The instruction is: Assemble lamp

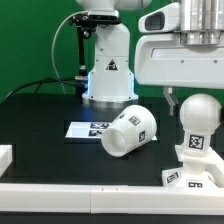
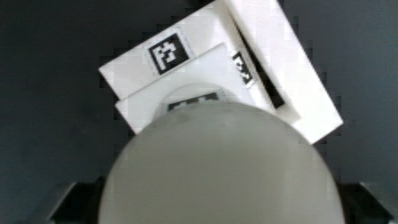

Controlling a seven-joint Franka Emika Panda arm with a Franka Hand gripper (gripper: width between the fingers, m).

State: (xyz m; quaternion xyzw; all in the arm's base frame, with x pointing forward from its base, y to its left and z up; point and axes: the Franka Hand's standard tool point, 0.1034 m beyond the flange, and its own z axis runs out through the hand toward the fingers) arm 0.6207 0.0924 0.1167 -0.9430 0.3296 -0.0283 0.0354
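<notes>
The bulb [image 1: 200, 115] stands upright on the flared base [image 1: 190, 177] at the exterior view's right, near the front. My gripper [image 1: 197, 100] hangs right over the bulb's round head, with one finger [image 1: 172, 100] down beside it. In the wrist view the bulb's head [image 2: 214, 150] fills the space between my dark fingers [image 2: 71, 205], with the tagged base [image 2: 222, 65] beyond it. The jaws stand wide apart on either side of the head, closed on it. The shade [image 1: 128, 131] lies on its side in the middle of the table.
The marker board [image 1: 85, 128] lies flat just behind the shade. The white robot pedestal [image 1: 108, 70] with its triangle logo stands at the back. A white ledge [image 1: 90, 205] runs along the table's front edge, and a white block [image 1: 5, 155] sits at the left edge.
</notes>
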